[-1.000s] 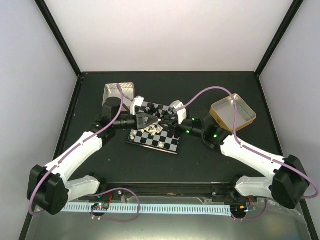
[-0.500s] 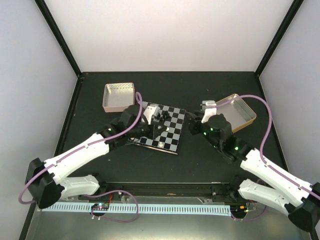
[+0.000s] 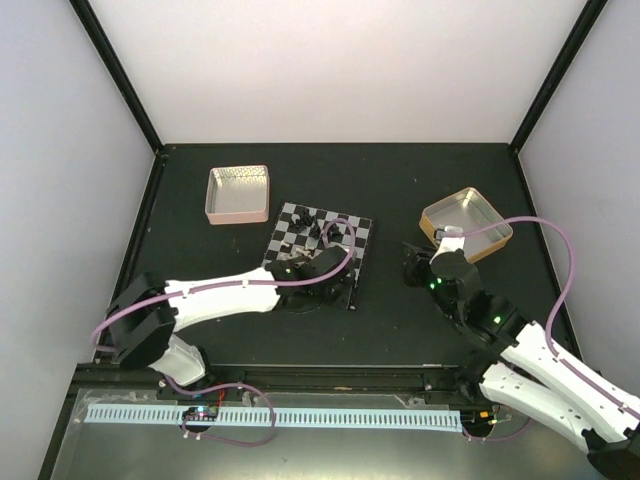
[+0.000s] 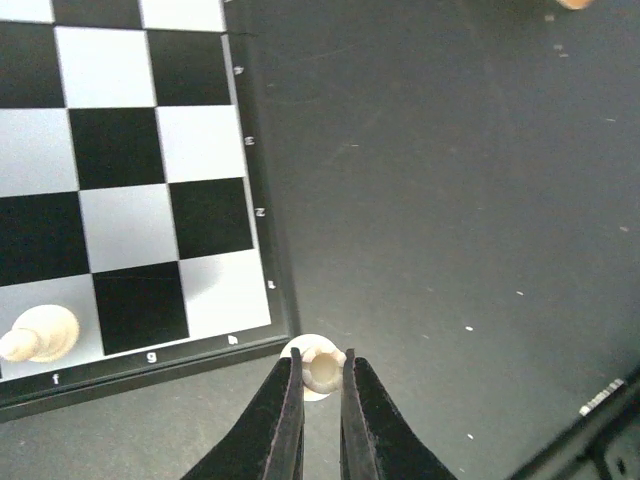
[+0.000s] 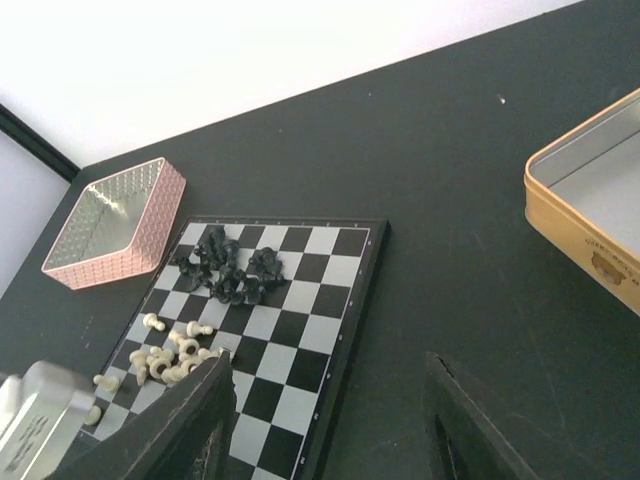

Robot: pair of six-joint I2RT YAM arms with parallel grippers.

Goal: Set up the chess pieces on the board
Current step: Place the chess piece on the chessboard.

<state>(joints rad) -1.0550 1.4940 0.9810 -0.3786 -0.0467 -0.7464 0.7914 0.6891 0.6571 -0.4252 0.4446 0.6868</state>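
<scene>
As we look down from the top view: the left gripper (image 3: 338,292) sits at the board's (image 3: 356,234) near right corner. It is much closer than the right gripper (image 3: 414,262), which hangs off the board's right side, towards the gold tin (image 3: 467,226). A pink tin (image 3: 238,193) lies beyond the board's far left corner.
Left wrist view: we see the fingers pinched shut on a cream-white piece (image 4: 322,372), seen end-on from above, just outside the board's (image 4: 120,150) corner by the h mark. One pawn (image 4: 38,333) stands on the edge row. The squares lie up and left of the jaws, and bare table (image 4: 450,200) lies to their right.
Right wrist view: the right gripper (image 5: 330,400) is spread wide with nothing between its fingers. Black pieces (image 5: 230,270) are heaped on the board's (image 5: 320,300) far rows, and cream pieces (image 5: 170,360) on its near left squares.
Coming move: we judge a short carry inward over the board's dark edge, since the columns on its right side look free.
</scene>
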